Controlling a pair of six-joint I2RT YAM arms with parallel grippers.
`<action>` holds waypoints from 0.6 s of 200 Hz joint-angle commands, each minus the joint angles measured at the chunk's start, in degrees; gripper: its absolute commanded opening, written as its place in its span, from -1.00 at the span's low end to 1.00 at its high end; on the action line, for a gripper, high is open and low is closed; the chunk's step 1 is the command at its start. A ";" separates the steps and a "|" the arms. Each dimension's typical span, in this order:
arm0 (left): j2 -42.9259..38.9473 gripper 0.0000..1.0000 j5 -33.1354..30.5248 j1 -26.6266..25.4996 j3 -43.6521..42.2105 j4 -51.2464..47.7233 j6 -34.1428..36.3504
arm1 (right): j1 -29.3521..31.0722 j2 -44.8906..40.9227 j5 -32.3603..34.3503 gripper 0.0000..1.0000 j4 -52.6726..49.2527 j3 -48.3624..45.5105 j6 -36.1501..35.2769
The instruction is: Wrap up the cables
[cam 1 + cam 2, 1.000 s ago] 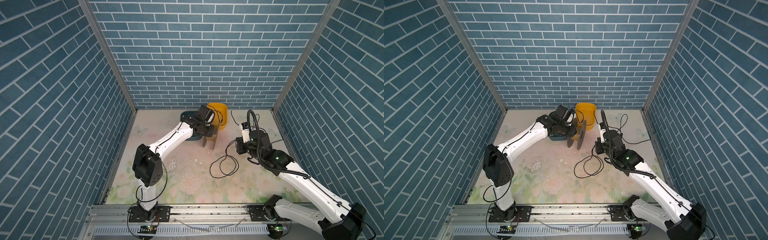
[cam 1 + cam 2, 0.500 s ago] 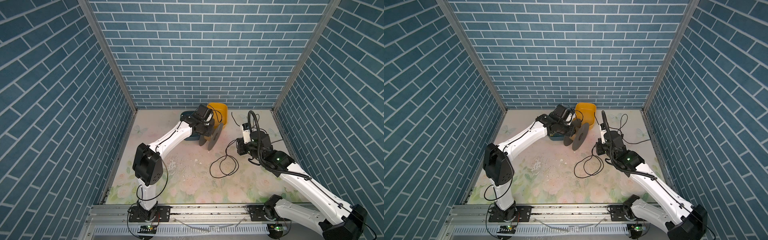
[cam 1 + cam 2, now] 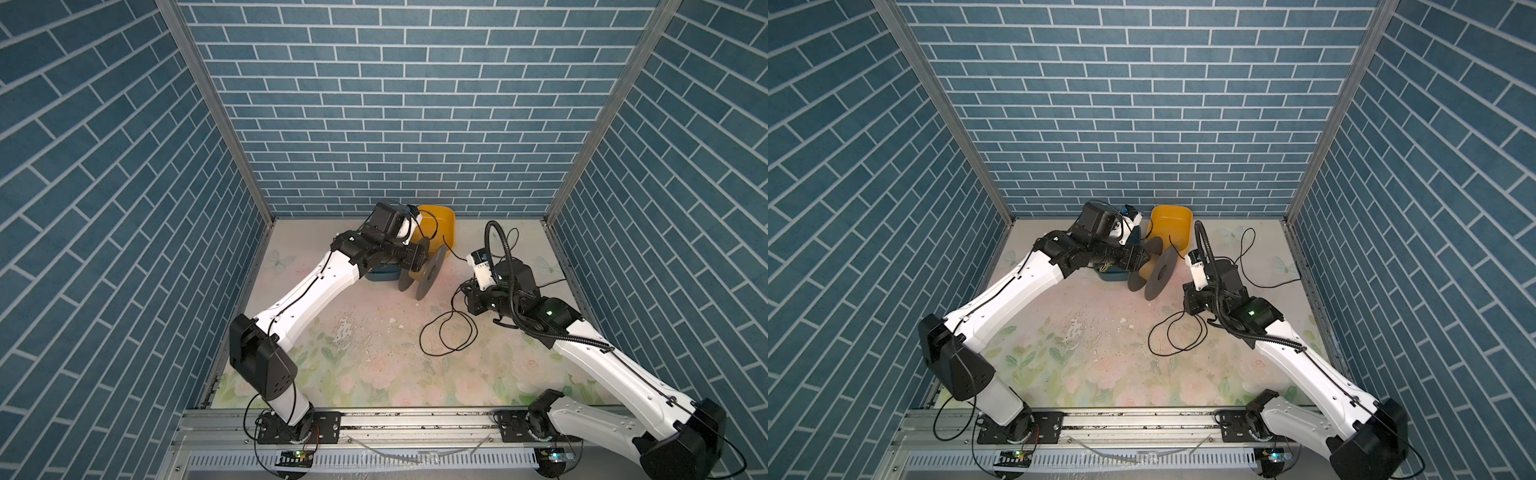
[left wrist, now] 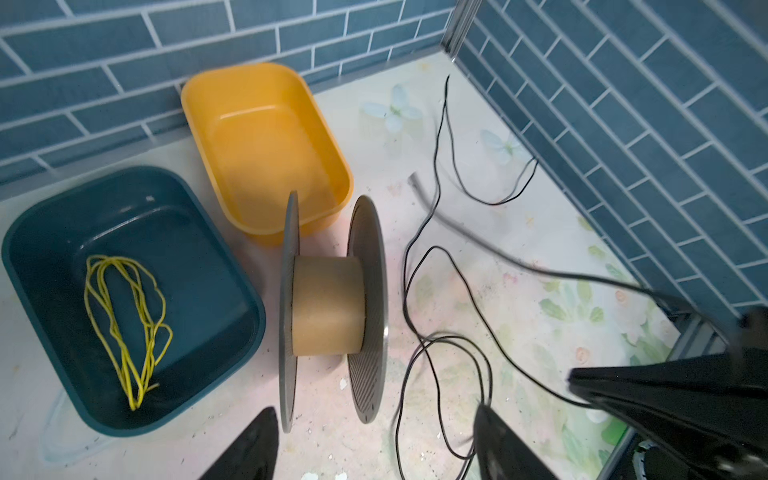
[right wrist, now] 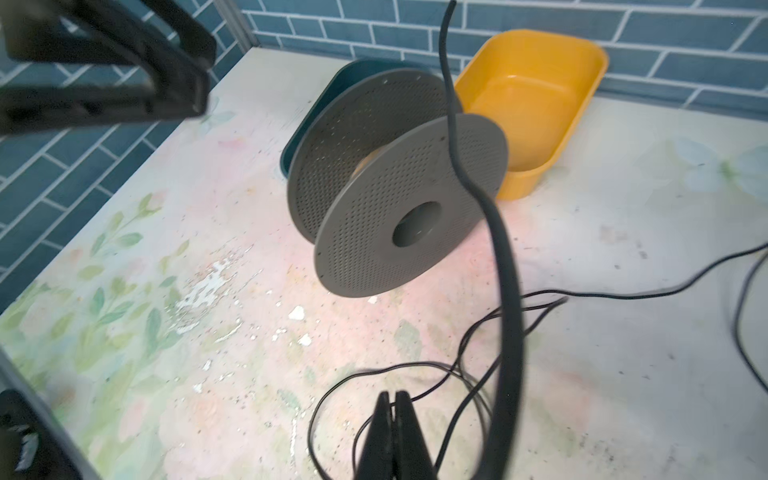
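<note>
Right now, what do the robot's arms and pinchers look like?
Both the left arm and right arm have smooth white links with chunky black joints and thin black wires along them. The right arm also carries a ribbed black hose and small green lights. The left gripper and right gripper have black, pointed fingers.

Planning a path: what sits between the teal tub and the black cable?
The bare spool, standing on its flanges, as the left wrist view shows.
</note>
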 commanded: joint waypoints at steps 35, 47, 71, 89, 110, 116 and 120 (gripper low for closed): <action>-3.52 0.71 5.08 0.28 -1.39 4.21 -6.20 | -0.19 3.03 -12.92 -1.00 -0.68 7.32 -0.38; -3.23 0.71 4.59 0.28 -0.33 2.78 -8.39 | -0.26 3.36 -13.74 -1.00 0.15 8.11 -0.02; -2.45 0.70 5.96 0.37 0.82 2.01 -12.92 | -0.24 4.45 -15.64 -1.00 1.64 9.93 0.87; -1.75 0.68 6.23 0.41 1.79 1.42 -15.18 | -0.30 5.23 -17.46 -1.00 3.26 10.78 1.72; -1.47 0.67 5.92 0.61 2.01 1.86 -15.61 | -0.26 5.86 -19.55 -1.00 5.03 11.60 2.74; -1.37 0.65 5.95 0.84 1.86 2.13 -16.17 | -0.27 5.96 -20.19 -1.00 5.57 11.85 3.09; -1.26 0.65 6.08 1.00 1.75 2.30 -16.68 | -0.28 6.09 -20.63 -1.00 5.82 11.96 3.28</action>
